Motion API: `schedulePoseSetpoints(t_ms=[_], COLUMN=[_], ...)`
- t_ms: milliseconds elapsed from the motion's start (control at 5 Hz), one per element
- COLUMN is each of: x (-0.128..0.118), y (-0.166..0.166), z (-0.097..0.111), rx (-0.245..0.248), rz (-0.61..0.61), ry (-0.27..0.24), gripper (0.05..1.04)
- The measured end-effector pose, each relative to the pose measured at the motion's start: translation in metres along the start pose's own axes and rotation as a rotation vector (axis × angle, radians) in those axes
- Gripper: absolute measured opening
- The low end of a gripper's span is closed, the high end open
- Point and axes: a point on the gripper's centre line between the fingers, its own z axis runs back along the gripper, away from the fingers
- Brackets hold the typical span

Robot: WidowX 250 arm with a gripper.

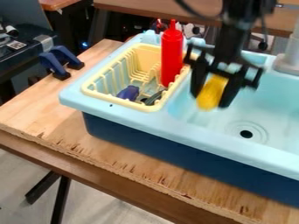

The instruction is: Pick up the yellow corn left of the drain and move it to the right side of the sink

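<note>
Blurred now, the claw (pixel 212 97), and its yellow block (pixel 210 94) is partly covered by the fingers; the sink (pixel 146 124) is cut off at the right. One red bottle (pixel 172 54) and two dark items (pixel 128 92) are seen in one rack (pixel 116 101). Beside the rack, the block is pinched between the claw's fingertips.
</note>
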Motion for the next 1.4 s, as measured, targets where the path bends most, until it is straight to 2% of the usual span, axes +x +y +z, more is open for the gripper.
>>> schedulePoseSetpoints(t_ms=[200,400,600,800,1000,1200,1400], x=[0.0,0.002,0.021,0.034,0.034,0.034,0.033], y=[-0.015,-0.043,-0.084,-0.115,-0.116,-0.114,-0.118], z=[0.05,0.071,0.035,0.001,-0.007,0.0,-0.004], rx=[-0.148,-0.246,-0.258,-0.287,-0.285,-0.285,-0.292], rz=[-0.034,-0.034,-0.008,-0.1,-0.125,-0.107,-0.095], ry=[-0.175,-0.241,-0.192,-0.12,-0.065,-0.058,-0.026], gripper=[0.666,0.666,0.666,0.666,0.666,0.666,0.666])
